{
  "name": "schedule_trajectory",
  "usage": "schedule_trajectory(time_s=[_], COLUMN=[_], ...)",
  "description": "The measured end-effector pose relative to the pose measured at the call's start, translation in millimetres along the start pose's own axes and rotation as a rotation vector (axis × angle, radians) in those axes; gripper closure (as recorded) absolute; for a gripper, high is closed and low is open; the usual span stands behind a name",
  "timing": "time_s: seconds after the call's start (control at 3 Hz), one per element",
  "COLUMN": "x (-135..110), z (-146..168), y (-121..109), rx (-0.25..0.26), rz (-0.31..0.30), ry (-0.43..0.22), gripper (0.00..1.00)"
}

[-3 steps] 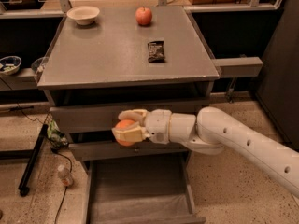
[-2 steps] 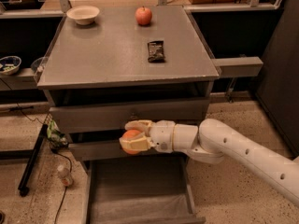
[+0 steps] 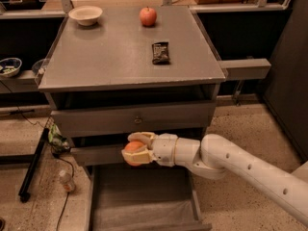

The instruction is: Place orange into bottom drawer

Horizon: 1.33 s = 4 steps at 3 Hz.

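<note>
My gripper (image 3: 135, 149) is shut on the orange (image 3: 133, 151), a round bright-orange fruit held between the pale fingers (image 3: 142, 137). It hangs in front of the middle drawer's face, above the back end of the bottom drawer (image 3: 144, 201). That drawer is pulled open toward me, a long grey tray with a pale floor and nothing in it. My white arm (image 3: 240, 165) reaches in from the lower right.
On the cabinet top (image 3: 115, 57) lie a red apple (image 3: 148, 16), a white bowl (image 3: 85, 15) and a dark snack packet (image 3: 160, 52). The upper drawer (image 3: 137, 119) has a small knob. A bottle (image 3: 66, 181) and cables lie on the floor at left.
My gripper with the orange has moved down and slightly right, from the level of the upper drawers to just over the open bottom drawer.
</note>
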State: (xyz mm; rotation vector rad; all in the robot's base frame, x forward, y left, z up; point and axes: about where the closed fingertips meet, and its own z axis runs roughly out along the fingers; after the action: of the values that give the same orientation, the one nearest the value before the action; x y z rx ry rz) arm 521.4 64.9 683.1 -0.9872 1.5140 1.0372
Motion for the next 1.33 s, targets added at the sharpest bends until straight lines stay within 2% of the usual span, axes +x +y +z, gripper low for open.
schedule_trajectory(time_s=[0.33, 0.67, 1.0, 1.33], x=[52, 56, 79, 136], z=[-3, -1, 4, 9], y=[-13, -13, -13, -32], rx=[0.062, 0.067, 0.115, 0.211], rz=[-0.015, -0.012, -0.002, 0.035], ry=[-0.043, -0.041, -0.024, -0.020], gripper=[1.00, 1.00, 1.00, 1.00])
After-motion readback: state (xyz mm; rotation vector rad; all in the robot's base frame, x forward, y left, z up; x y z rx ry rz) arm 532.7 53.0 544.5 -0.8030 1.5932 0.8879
